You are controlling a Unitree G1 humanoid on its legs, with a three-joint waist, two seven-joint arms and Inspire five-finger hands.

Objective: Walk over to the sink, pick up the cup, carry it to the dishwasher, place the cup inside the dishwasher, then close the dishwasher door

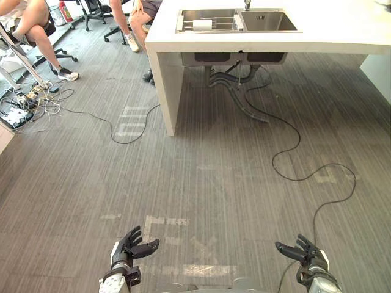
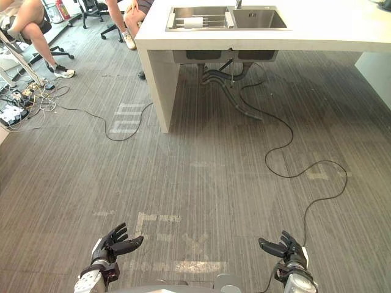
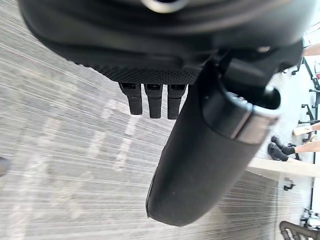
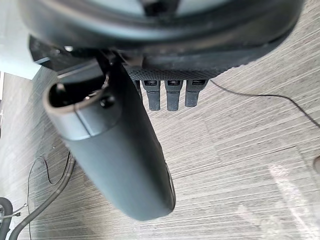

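A steel double sink [image 1: 269, 22] is set in a white counter [image 1: 342, 33] at the far side of the room. In its left basin a white cup [image 1: 202, 24] lies on a wire rack. My left hand [image 1: 131, 245] hangs low at the near left, fingers relaxed and holding nothing. At the near right, my right hand [image 1: 303, 251] is open and empty too. Both are far from the sink. In the wrist views, each hand's fingers [image 3: 152, 102] [image 4: 172, 95] hang over bare floor.
Grey plank floor lies between me and the counter. A black cable [image 1: 293, 146] snakes across the floor from under the sink. People sit on chairs [image 1: 36, 30] at the far left, with a tangle of cables and power strips [image 1: 24, 104] beside them.
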